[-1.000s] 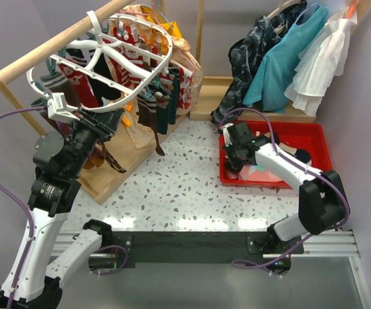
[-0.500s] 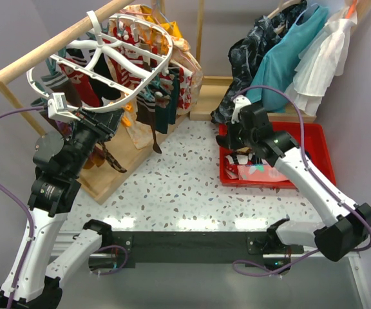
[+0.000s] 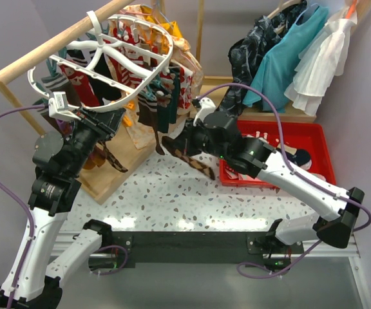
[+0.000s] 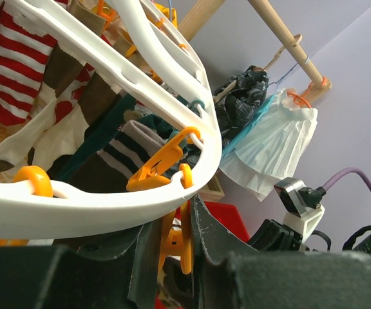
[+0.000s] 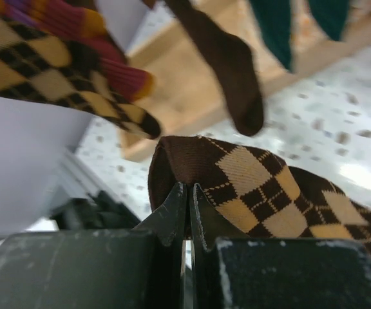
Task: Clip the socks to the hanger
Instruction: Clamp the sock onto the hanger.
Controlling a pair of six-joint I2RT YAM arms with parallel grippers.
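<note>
The white oval hanger (image 3: 102, 59) hangs from the wooden rail, with several socks clipped under it. They include red-white striped (image 4: 5, 71), brown (image 5: 230, 71) and dark teal (image 3: 163, 111) ones. My left gripper (image 3: 110, 120) is at the hanger's near rim and is shut on an orange clip (image 4: 172, 243), just below the white frame (image 4: 108, 193). My right gripper (image 3: 174, 143) is shut on the cuff of a brown-black argyle sock (image 3: 197, 162). It holds the sock in the air just right of the hanger. The argyle sock spreads to the right from the jaw tips in the right wrist view (image 5: 263, 187).
A red bin (image 3: 317, 132) with more cloth sits on the table at right. Teal and white dresses (image 3: 288, 58) hang at the back right. The wooden rail (image 3: 44, 50) and its wooden base (image 3: 118, 167) stand at left. Another argyle sock (image 5: 37, 71) hangs nearby.
My right arm has lifted the argyle sock out of the red bin and carried it left, up to the hanger. My left arm has not moved.
</note>
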